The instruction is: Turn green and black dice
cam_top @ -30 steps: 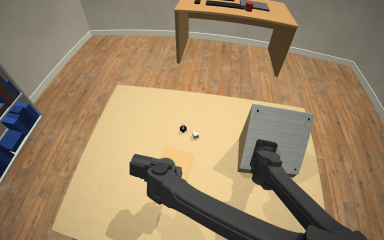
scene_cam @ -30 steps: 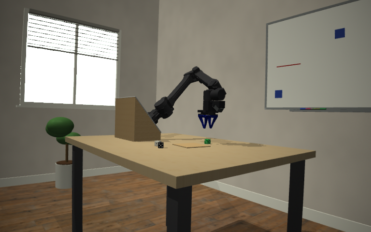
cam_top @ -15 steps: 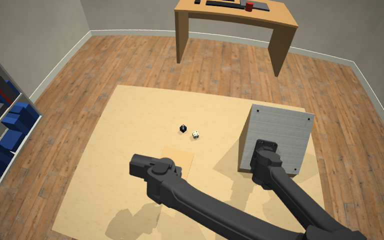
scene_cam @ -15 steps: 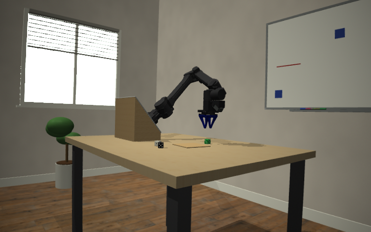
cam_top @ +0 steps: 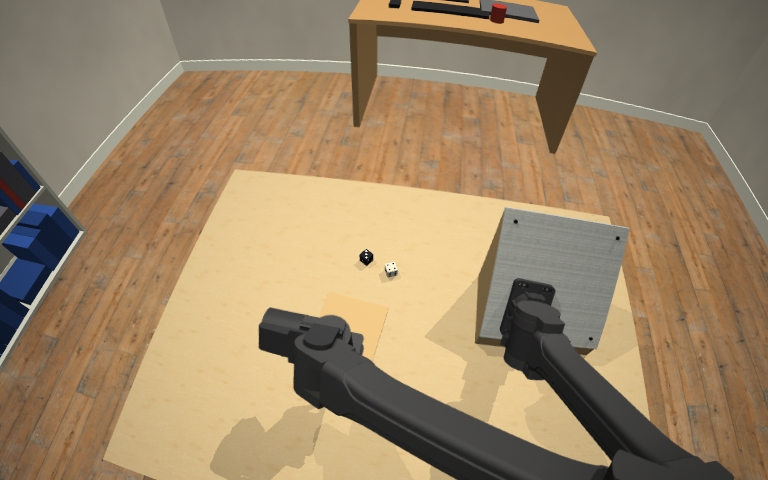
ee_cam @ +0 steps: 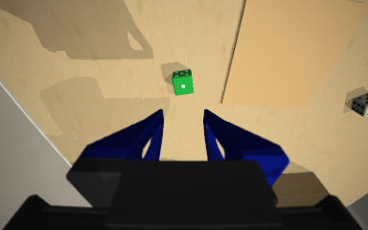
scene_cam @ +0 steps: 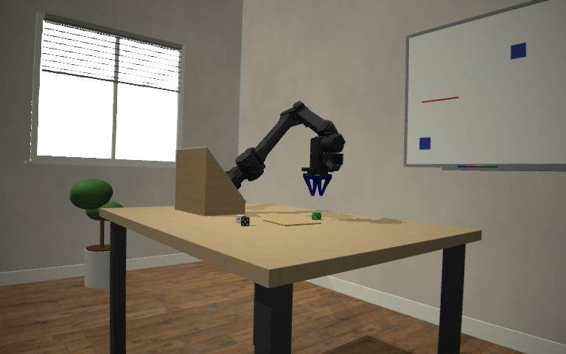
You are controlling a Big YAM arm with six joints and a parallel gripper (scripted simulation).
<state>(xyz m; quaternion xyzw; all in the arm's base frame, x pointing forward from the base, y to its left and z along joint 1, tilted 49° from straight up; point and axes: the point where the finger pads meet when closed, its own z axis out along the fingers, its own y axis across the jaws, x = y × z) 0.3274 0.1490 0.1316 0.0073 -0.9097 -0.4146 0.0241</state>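
The green die [ee_cam: 183,82] lies on the bare table just off the mat's edge, with one white dot on the face turned to the wrist camera; it also shows in the exterior view [scene_cam: 316,215]. The thin tan mat [ee_cam: 292,53] [cam_top: 362,322] lies flat on the table. My gripper [ee_cam: 183,115] [scene_cam: 317,192] hangs well above the green die, fingers pointing down, narrowly open and empty. The black die [cam_top: 367,256] and the white die [cam_top: 390,269] lie side by side on the table beyond the mat, apart from each other. In the top view my arm hides the green die.
A wooden wedge block with a grey sloped face [cam_top: 552,277] carries the arm's base at the table's right. The mat's edge runs close to the green die's side in the wrist view [ee_cam: 29,120].
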